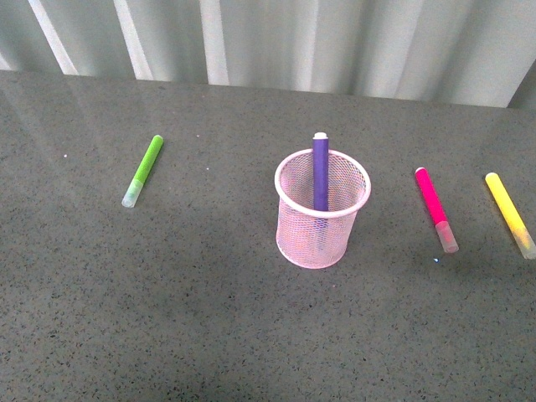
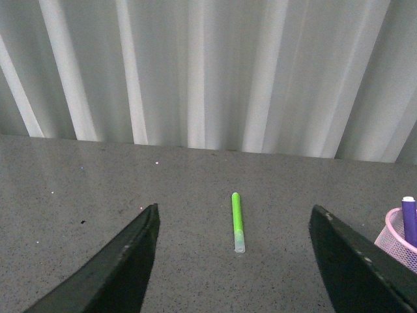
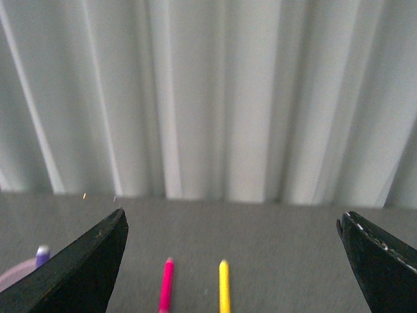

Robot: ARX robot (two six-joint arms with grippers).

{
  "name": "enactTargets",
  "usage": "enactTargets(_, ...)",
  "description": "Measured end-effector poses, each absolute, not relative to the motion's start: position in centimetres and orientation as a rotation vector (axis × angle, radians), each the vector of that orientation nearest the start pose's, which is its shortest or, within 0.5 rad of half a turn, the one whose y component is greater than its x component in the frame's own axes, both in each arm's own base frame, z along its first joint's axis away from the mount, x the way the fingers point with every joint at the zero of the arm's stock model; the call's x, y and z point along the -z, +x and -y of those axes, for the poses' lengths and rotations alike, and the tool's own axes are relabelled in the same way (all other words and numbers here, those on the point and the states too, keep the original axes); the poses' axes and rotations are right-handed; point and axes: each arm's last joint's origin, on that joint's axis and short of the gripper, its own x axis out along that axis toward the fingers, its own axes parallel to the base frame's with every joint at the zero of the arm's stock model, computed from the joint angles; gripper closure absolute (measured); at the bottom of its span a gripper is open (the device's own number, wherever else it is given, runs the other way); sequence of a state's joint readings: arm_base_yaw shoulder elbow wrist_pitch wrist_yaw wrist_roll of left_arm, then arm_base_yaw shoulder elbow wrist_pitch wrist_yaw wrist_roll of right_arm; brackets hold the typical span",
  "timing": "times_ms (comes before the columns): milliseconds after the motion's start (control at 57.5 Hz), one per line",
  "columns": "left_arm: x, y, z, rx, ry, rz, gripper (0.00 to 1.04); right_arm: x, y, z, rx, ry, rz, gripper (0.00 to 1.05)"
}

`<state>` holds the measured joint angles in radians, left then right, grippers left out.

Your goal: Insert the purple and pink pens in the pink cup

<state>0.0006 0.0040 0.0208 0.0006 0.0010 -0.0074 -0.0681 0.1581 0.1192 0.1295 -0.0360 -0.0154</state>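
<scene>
The pink cup (image 1: pixel 322 209), a light pink mesh holder, stands upright mid-table. The purple pen (image 1: pixel 320 172) stands inside it, white end up; the left wrist view catches the cup's edge (image 2: pixel 399 238) and the purple pen (image 2: pixel 409 218). The pink pen (image 1: pixel 435 208) lies flat on the table to the cup's right, clear cap toward me. In the right wrist view the pink pen (image 3: pixel 166 287) lies ahead of my open right gripper (image 3: pixel 233 228), which holds nothing. My left gripper (image 2: pixel 233 210) is open and empty. Neither arm shows in the front view.
A lime-green marker (image 1: pixel 143 170) lies left of the cup, ahead of the left gripper as the green marker (image 2: pixel 238 222). A yellow marker (image 1: pixel 510 213) lies at the far right beside the pink pen, seen as the yellow marker (image 3: pixel 224 287). A pale curtain (image 1: pixel 276 38) backs the grey table (image 1: pixel 193 318).
</scene>
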Motion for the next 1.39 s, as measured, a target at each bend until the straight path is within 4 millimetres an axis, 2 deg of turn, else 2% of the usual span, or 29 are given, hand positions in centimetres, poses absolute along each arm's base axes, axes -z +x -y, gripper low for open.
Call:
enactTargets(87,-17.0,9.7,0.0,0.000,-0.005,0.017,0.05,-25.0,12.0,1.4,0.082,-0.028,0.205,0.07)
enactTargets(139,-17.0,9.7,0.0,0.000,-0.005,0.017,0.08,-26.7,13.7,1.9,0.102,-0.018,0.222,0.07)
enactTargets(174,-17.0,9.7,0.0,0.000,-0.005,0.017,0.07,-27.7,15.5,2.4,0.119,-0.003,0.203,0.07)
enactTargets(191,-17.0,9.7,0.0,0.000,-0.005,0.017,0.07,-27.9,16.1,2.6,0.122,-0.001,0.192,0.07)
enactTargets(244,-17.0,9.7,0.0,0.000,-0.005,0.017,0.07,-28.5,19.7,3.5,0.162,0.026,0.092,0.07)
enactTargets(261,-17.0,9.7,0.0,0.000,-0.005,0.017,0.07,-28.5,20.4,3.6,0.166,0.031,0.071,0.07)
enactTargets(313,-17.0,9.7,0.0,0.000,-0.005,0.017,0.07,-28.1,24.6,4.4,0.198,0.050,-0.074,0.07)
enactTargets(348,-17.0,9.7,0.0,0.000,-0.005,0.017,0.07,-26.9,28.2,5.0,0.211,0.085,-0.225,0.07)
enactTargets(400,-17.0,9.7,0.0,0.000,-0.005,0.017,0.07,-25.1,31.4,5.3,0.201,0.097,-0.374,0.07)
enactTargets(470,-17.0,9.7,0.0,0.000,-0.005,0.017,0.07,-22.8,34.4,5.0,0.173,0.103,-0.532,0.07)
enactTargets(540,-17.0,9.7,0.0,0.001,-0.005,0.017,0.07,-20.7,36.3,4.2,0.120,0.096,-0.657,0.07)
enactTargets(644,-17.0,9.7,0.0,0.000,-0.005,0.017,0.07,-18.4,37.9,2.4,0.033,0.108,-0.795,0.07)
enactTargets(836,-17.0,9.7,0.0,0.000,-0.005,0.017,0.07,-16.3,39.1,0.0,-0.033,0.156,-0.871,0.07)
enactTargets(1114,-17.0,9.7,0.0,0.000,-0.005,0.017,0.07,-11.1,39.6,-2.5,-0.028,0.188,-1.012,0.07)
enactTargets(1393,-17.0,9.7,0.0,0.000,-0.005,0.017,0.07,-8.5,39.9,-3.8,-0.043,0.187,-1.061,0.07)
